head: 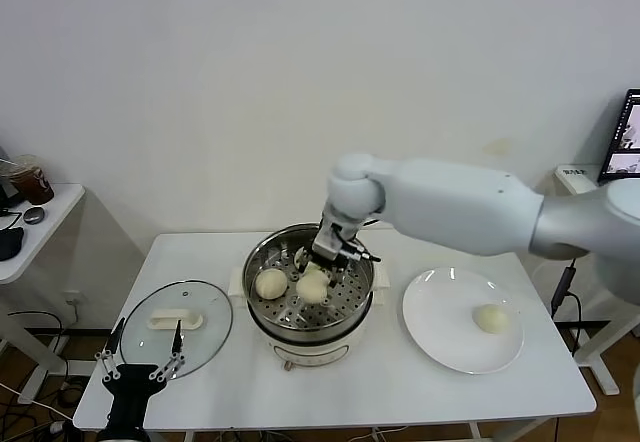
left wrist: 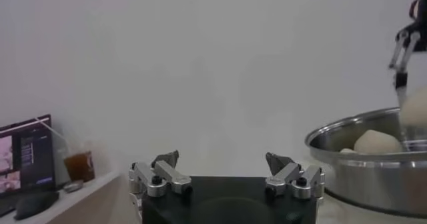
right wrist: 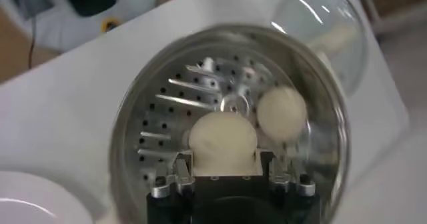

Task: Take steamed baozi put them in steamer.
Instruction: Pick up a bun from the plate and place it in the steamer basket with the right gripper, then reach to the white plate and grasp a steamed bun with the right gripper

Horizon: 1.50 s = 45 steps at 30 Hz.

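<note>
The steamer (head: 262, 312) stands mid-table, with its perforated tray (right wrist: 167, 122) showing. My right gripper (head: 322, 260) reaches down into it and is shut on a baozi (right wrist: 223, 142), held just over the tray. A baozi (head: 270, 282) lies on the tray at the pot's left, and it also shows in the right wrist view (right wrist: 281, 114). The held baozi (head: 312, 290) shows right below the gripper. One baozi (head: 489, 318) lies on the white plate (head: 440, 337) at the right. My left gripper (head: 140, 367) is parked open and empty at the table's front left corner, and its own view (left wrist: 227, 165) shows its jaws spread.
The glass lid (head: 200, 347) with its white handle lies flat left of the steamer, close to the left gripper. The steamer's rim (left wrist: 360, 129) is off to one side in the left wrist view. A side table (head: 40, 217) with a cup stands far left.
</note>
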### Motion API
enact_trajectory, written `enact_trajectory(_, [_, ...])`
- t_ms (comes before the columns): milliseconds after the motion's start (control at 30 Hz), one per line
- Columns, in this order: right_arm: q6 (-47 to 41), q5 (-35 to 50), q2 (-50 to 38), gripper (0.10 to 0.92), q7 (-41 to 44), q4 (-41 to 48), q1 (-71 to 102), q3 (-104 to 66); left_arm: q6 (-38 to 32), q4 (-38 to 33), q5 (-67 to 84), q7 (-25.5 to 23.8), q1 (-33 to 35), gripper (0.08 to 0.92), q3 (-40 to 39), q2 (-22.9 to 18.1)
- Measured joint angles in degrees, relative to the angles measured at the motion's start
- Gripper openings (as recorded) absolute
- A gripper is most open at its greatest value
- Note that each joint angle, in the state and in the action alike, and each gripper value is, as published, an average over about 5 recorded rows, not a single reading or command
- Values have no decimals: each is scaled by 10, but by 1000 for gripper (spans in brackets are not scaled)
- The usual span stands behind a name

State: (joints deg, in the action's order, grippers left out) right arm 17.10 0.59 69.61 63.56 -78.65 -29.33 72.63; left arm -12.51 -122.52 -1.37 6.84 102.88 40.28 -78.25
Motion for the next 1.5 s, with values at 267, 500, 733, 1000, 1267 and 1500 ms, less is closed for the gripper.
enact_trajectory(267, [63, -31, 22, 594, -6, 4, 7, 17, 0, 0, 1, 1, -1, 823, 1, -1])
enact_trajectory(500, [94, -40, 30, 624, -8, 4, 10, 21, 0, 0, 1, 1, 0, 823, 2, -3])
enact_trajectory(733, [101, -37, 21, 793, -9, 2, 1, 11, 0, 0, 1, 1, -2, 823, 2, -3])
enact_trajectory(1000, [39, -15, -38, 823, -10, -9, -26, -20, 4, 1, 2, 1, -8, 823, 2, 4])
enact_trajectory(1267, [-135, 23, -171, 823, -11, -40, -32, -51, 7, 4, 0, 5, -15, 823, -3, 13])
enact_trajectory(1500, [-237, 12, -300, 823, -1, -49, 17, -88, 7, 9, -3, 2, -19, 823, -10, 20])
